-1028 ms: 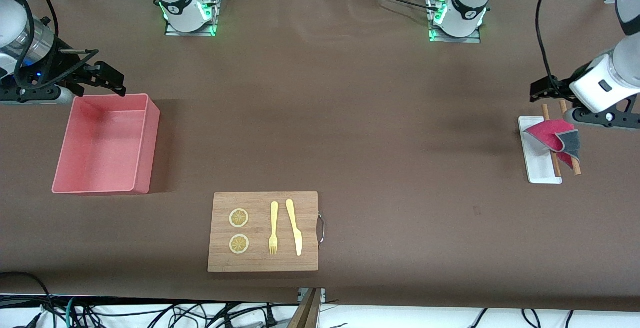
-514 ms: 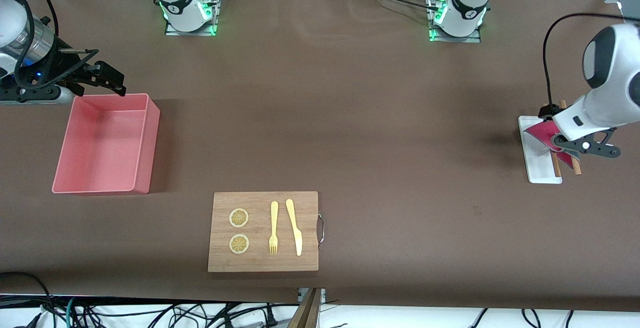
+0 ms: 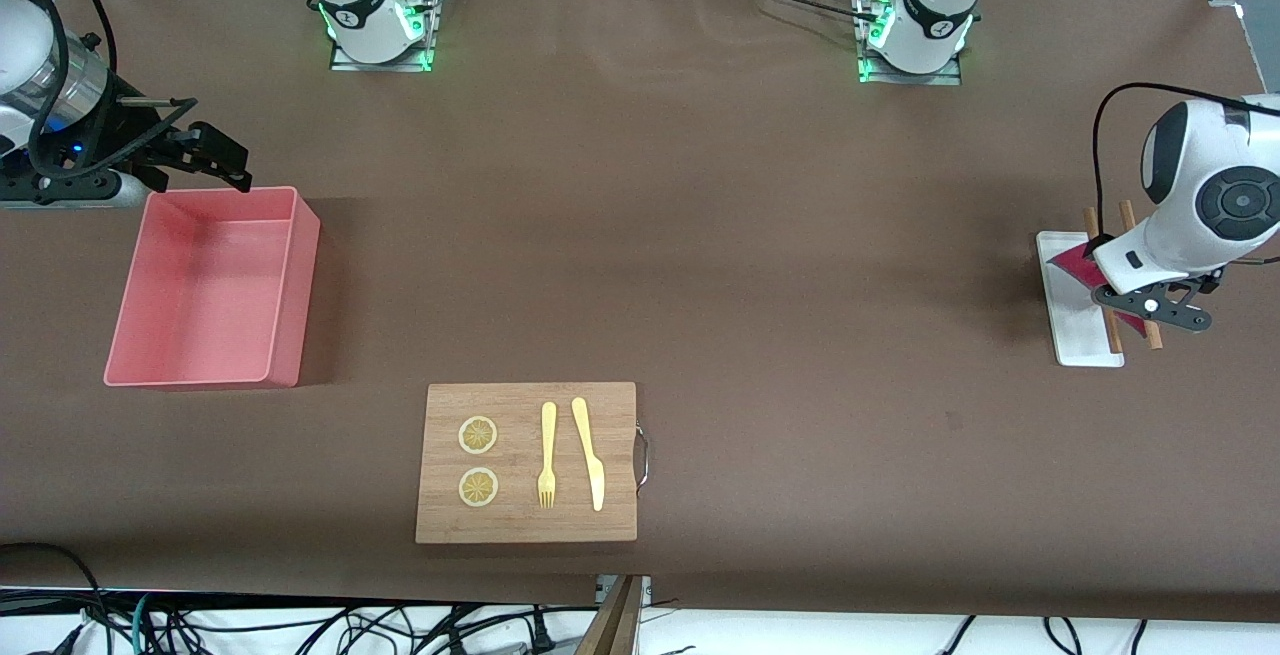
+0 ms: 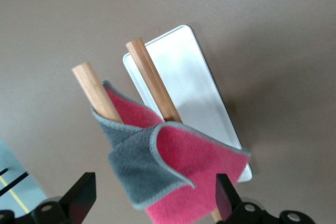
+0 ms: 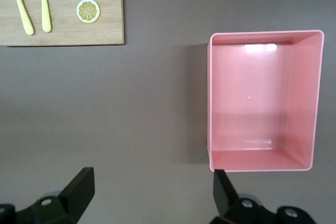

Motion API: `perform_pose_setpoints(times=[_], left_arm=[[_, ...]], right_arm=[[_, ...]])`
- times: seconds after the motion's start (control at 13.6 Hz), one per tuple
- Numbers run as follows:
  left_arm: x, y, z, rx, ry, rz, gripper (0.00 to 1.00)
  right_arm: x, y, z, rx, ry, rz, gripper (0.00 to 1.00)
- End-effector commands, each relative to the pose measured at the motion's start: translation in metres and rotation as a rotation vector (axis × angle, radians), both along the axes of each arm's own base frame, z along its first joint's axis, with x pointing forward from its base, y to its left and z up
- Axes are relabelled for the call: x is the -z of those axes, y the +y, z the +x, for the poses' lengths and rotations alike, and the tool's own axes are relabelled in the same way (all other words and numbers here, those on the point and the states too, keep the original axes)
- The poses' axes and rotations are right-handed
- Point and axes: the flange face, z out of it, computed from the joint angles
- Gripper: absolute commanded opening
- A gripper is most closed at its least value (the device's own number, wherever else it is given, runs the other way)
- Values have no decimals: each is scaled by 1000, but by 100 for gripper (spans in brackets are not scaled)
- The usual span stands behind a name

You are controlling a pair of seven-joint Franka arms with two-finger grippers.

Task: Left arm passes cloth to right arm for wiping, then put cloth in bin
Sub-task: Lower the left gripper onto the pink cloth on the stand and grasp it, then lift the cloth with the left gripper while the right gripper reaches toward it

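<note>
Here the cloth (image 4: pixel 173 169) lies draped over two wooden sticks (image 4: pixel 152 80) on a white tray (image 3: pixel 1070 310) near the table (image 3: pixel 700 235) edge at the left arm's end. The left gripper (image 3: pixel 1125 290) hangs just over the cloth, fingers (image 4: pixel 79 198) spread wide on either side of it, gripping nothing. The right gripper (image 3: pixel 215 160) waits over the table beside the bin's (image 3: pixel 295 285) top corner at the right arm's end, fingers (image 5: pixel 79 190) apart and empty. A board (image 3: pixel 525 525) sits by the near edge.
</note>
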Motion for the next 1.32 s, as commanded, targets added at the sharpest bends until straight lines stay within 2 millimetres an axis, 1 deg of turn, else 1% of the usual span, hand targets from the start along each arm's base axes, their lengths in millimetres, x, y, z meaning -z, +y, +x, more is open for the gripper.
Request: perform_pose_setpoints(times=[0.0, 0.07, 0.15, 0.22, 0.81, 0.88, 0.95, 1.03, 1.1, 1.25], left_arm=[[7, 15, -1, 74, 1, -9, 69], [10, 15, -1, 89, 10, -12, 41], [9, 15, -1, 90, 12, -12, 18], [8, 15, -1, 89, 14, -11, 9], [0, 12, 1, 109, 13, -10, 8], [-2, 13, 0, 110, 24, -6, 3], [-7, 10, 0, 121, 35, -4, 0], [-15, 6, -1, 130, 42, 4, 0], [-31, -3, 0, 132, 47, 16, 0], [-70, -25, 3, 123, 67, 34, 0]], right_arm=[[-4, -1, -5, 1, -11, -11, 100], [-4, -1, -5, 1, -11, -11, 100], [-4, -1, -5, 1, -11, -11, 100], [-4, -1, -5, 1, -11, -11, 100], [-4, -1, -5, 1, -11, -11, 99], [-4, -1, -5, 1, -11, -11, 100], [-4, -1, -5, 1, -11, -11, 100], [-4, -1, -5, 1, -11, -11, 100], [-4, -1, -5, 1, -11, -11, 100], [-4, -1, -5, 1, -11, -11, 100]])
